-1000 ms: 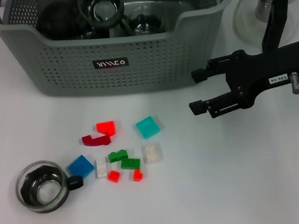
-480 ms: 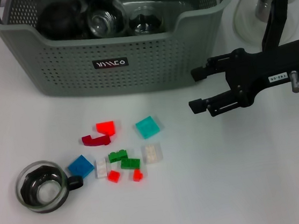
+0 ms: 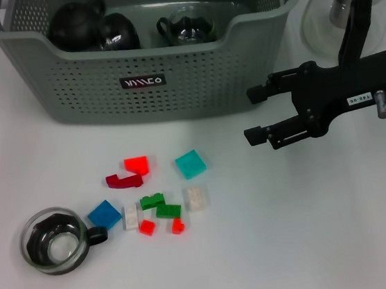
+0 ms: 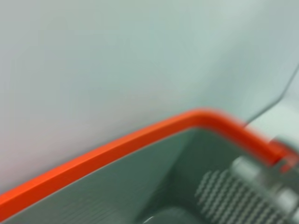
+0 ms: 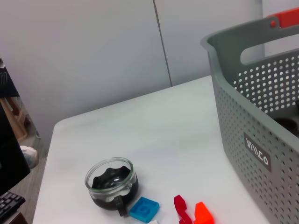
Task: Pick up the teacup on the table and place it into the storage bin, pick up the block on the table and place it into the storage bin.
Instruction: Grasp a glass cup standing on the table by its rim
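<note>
The right gripper (image 3: pixel 254 116) hovered at frame right, jaws spread and empty; the teacup (image 3: pixel 54 240) sat lower left on the bench (image 3: pixel 293 231).

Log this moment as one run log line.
right gripper: open, beside storage bin, empty | left gripper: not in view | teacup: on table | blocks: on table | bin: holds dark teaware

Bright, even overhead light; soft short shadows beside the blocks (image 3: pixel 153 194) and teacup (image 3: pixel 54 240). Glare flecks the glass teapot (image 3: pixel 344 2). The left wrist view is heavily blurred; the other views are sharp.
</note>
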Available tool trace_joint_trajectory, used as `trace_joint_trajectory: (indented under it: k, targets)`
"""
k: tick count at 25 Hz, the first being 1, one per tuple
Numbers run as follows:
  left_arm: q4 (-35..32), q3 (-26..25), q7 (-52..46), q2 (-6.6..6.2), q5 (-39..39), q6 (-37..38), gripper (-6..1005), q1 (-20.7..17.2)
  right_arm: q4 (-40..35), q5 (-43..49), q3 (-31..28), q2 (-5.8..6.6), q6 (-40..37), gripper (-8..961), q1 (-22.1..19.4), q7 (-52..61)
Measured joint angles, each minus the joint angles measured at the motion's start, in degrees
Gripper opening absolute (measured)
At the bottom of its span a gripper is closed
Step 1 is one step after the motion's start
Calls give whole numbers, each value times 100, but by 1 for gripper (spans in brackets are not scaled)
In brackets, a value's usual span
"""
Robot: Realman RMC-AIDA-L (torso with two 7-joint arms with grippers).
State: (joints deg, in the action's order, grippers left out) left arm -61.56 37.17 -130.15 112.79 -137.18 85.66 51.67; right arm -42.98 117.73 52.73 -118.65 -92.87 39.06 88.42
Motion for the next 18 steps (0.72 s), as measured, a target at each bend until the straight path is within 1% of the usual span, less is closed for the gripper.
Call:
trace_joint_trajectory:
  k: [1, 2, 4, 6, 7, 8, 9, 10, 12, 14, 18]
  targets:
    - [367, -464, 334, -175, 891, 383, 738, -203, 0, 1, 0, 0, 0, 851, -1, 0]
    - [367, -464, 334, -175, 891, 383, 760, -203, 0, 1, -1, 1, -1, 851, -2, 0]
    - [1070, -929, 769, -424, 1917, 893, 803, -448, 0, 3, 0, 1, -2, 851, -4, 0]
    - [1983, -1268, 1177, -743, 2797, 1399, 815, -677, 0, 4, 0, 0, -7, 851, -14, 0]
    - [2370, -1360, 1321, -863, 3044, 1570, 821, -792, 0, 2, 0, 0, -7, 850, -17, 0]
    - [2687, -1441, 1458, -946, 3275, 1758, 827, -910, 0, 2, 0, 0, -9, 850, -20, -4]
    - [2891, -1504, 1538, -979, 3387, 1900, 833, -1046, 0, 2, 0, 0, -10, 850, -22, -9]
    - [2991, -1581, 1577, -980, 3457, 2051, 832, -1175, 0, 2, 0, 0, -11, 850, -21, -17]
    - [2991, -1696, 1596, -930, 3510, 2342, 831, -1381, 0, 2, 2, 0, -17, 850, -16, -26]
    - [2920, -1740, 1604, -889, 3500, 2623, 829, -1561, 0, 2, 6, -3, -21, 850, -6, -38]
    - [2369, -1476, 1618, -815, 3068, 2799, 827, -1910, 0, 6, 15, -7, -30, 851, -1, -50]
